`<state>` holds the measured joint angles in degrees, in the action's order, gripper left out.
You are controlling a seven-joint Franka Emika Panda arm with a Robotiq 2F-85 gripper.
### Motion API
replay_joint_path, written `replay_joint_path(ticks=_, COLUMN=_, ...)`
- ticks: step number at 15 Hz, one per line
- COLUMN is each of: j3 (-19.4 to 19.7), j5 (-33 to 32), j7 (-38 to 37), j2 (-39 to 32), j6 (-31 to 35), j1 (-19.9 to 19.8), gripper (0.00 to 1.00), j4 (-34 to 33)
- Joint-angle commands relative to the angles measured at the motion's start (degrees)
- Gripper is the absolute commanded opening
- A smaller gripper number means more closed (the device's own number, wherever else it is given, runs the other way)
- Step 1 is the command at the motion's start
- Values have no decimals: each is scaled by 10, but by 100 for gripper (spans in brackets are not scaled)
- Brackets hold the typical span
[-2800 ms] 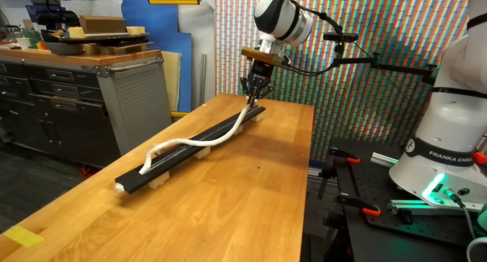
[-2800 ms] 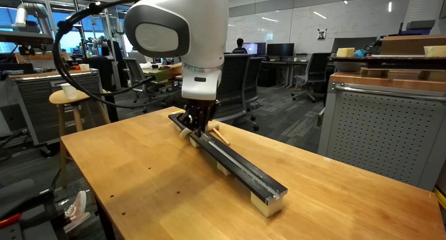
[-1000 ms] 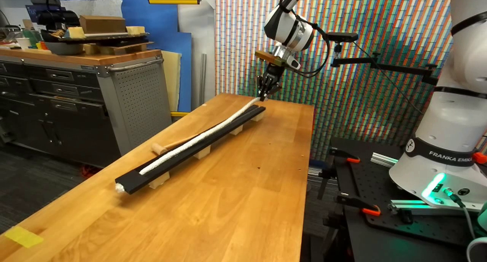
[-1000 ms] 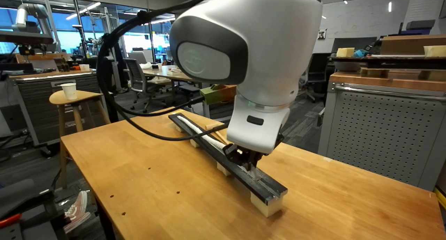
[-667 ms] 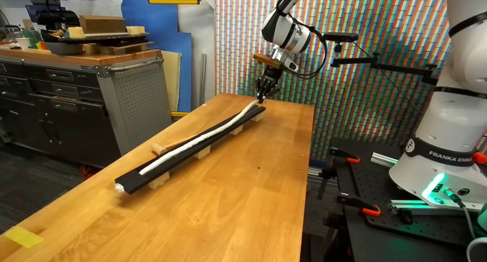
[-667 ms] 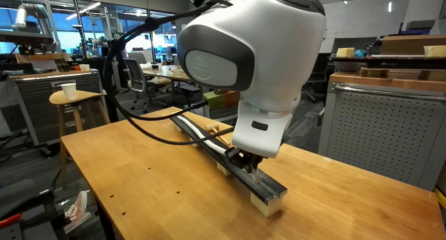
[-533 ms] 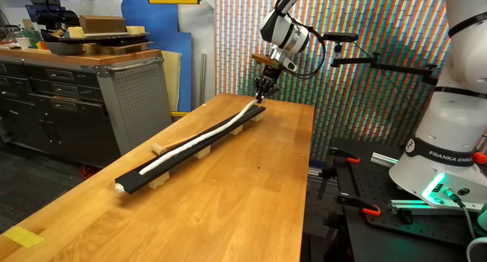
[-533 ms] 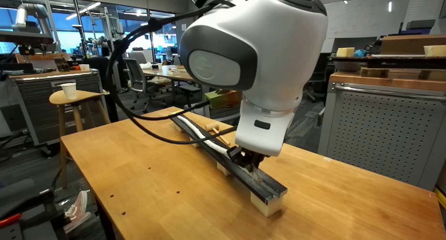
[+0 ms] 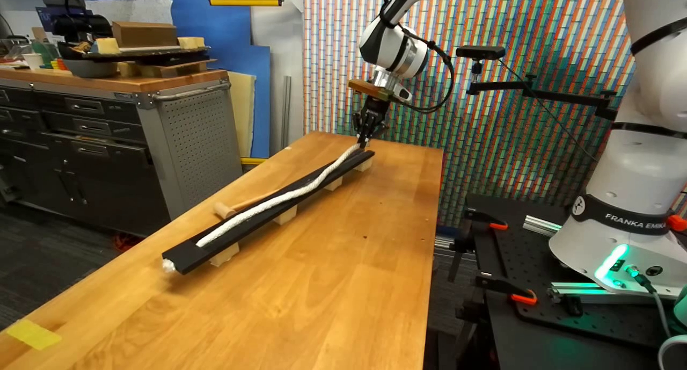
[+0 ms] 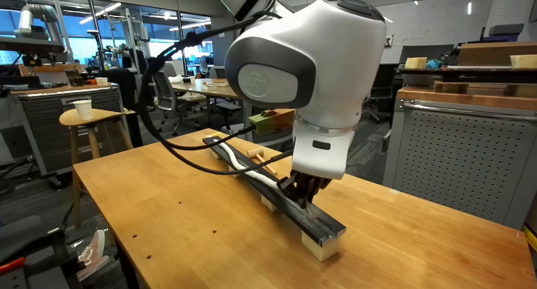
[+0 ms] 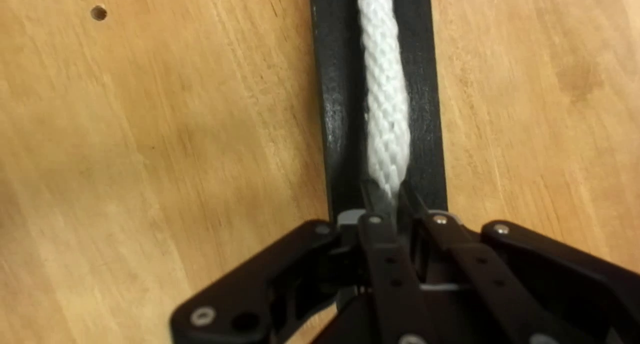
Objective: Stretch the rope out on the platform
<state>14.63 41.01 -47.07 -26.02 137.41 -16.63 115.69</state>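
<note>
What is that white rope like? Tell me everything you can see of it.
The white rope looks like braided fibre, soft and bendable, its surface patterned with small slanting strands. It lies lengthwise over the black bar, curving in a shallow S rather than pulled straight. Toward one end it rises off the bar into the gripper, which pinches it. At the opposite end, whether it stops or dips into the bar is unclear.
</note>
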Motion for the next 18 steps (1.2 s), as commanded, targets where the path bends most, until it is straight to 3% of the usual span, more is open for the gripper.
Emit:
replay_joint_path(ticks=1, j3=14, j5=-56, j7=-36, j2=-24, j6=20, j1=24, gripper=3, j4=-13)
replay_joint_path(ticks=10, j3=10, j5=-81, j7=-89, j2=-36, j6=88, j1=32, gripper=3, j4=-20)
replay_joint_path(ticks=18, j3=16, j5=-177, j7=-120, j2=-45, j6=70, j1=37, gripper=3, j4=-25)
